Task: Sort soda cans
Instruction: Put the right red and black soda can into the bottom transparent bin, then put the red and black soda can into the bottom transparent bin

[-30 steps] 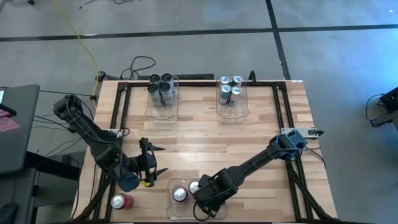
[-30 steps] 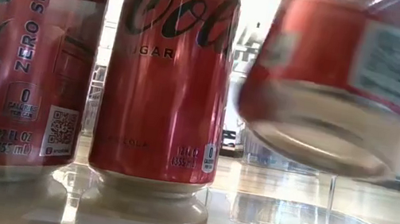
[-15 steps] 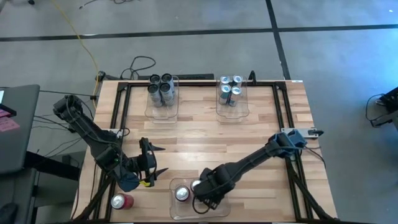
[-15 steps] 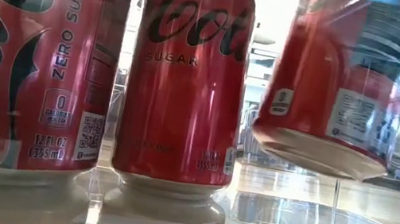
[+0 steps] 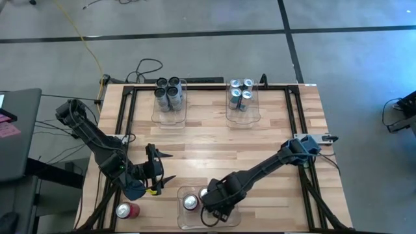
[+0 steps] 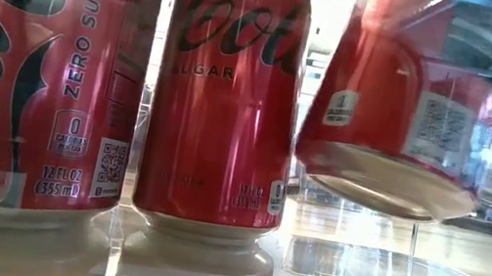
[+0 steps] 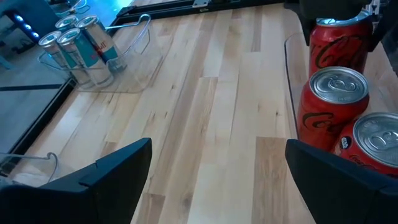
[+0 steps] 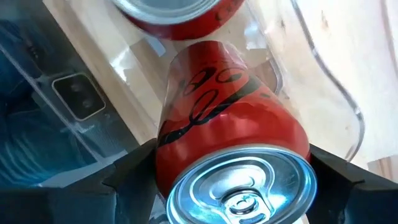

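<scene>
My wooden table (image 5: 214, 146) carries three clear bins: two at the far edge (image 5: 170, 116) (image 5: 244, 115), one near me (image 5: 195, 218). A yellow cable (image 5: 88, 45) crosses the floor.

Two bins (image 5: 170, 104) of cans at the table's (image 5: 214, 149) far edge, a third bin (image 5: 188, 218) at the near edge, one can (image 5: 127, 210) lying left of it

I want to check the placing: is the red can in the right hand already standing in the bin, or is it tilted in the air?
Tilted, in the air. In the low view the red can shows its slanted base above the bin floor.
</scene>
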Controlling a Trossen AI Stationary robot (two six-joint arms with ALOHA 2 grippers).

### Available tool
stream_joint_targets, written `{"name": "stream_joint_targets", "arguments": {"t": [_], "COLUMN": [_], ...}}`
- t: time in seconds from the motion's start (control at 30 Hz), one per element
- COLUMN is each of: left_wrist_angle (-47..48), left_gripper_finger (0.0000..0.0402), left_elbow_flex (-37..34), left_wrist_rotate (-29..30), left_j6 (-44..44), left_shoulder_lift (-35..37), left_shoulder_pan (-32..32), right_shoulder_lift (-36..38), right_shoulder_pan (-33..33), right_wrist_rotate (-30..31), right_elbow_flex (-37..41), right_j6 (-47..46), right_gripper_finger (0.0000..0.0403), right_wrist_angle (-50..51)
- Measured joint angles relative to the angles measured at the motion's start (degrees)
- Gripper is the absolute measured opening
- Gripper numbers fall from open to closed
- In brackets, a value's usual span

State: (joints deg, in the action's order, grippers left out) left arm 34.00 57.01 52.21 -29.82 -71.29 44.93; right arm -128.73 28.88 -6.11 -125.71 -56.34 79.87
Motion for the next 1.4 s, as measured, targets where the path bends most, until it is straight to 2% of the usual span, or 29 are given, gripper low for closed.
{"name": "stream_joint_targets", "arguments": {"t": [0.33,0.47,1.03,1.17,1.4], "left_wrist_angle": [0.0,0.0,0.0,0.0,0.0], "left_gripper_finger": [0.0365,0.0365,0.0365,0.0365,0.0365], "left_elbow_flex": [0.0,0.0,0.0,0.0,0.0], "left_wrist_rotate": [0.0,0.0,0.0,-0.4,-4.2], "left_j6": [0.0,0.0,-1.1,-0.8,-1.5], "left_shoulder_lift": [0.0,0.0,0.0,0.0,0.0], "left_shoulder_pan": [0.0,0.0,0.0,0.0,0.7], "right_shoulder_lift": [0.0,0.0,0.1,0.1,0.2], "right_shoulder_pan": [-0.2,-0.2,0.0,0.4,2.5], "right_wrist_rotate": [1.9,5.8,6.0,6.3,11.0], "right_elbow_flex": [0.5,0.5,0.4,-1.1,-6.8], "right_j6": [1.4,-4.0,-4.4,-3.6,-0.2], "right_gripper_finger": [0.0322,0.0324,0.0393,0.0397,0.0395], "right_wrist_angle": [-1.2,2.8,5.4,6.0,5.9]}}
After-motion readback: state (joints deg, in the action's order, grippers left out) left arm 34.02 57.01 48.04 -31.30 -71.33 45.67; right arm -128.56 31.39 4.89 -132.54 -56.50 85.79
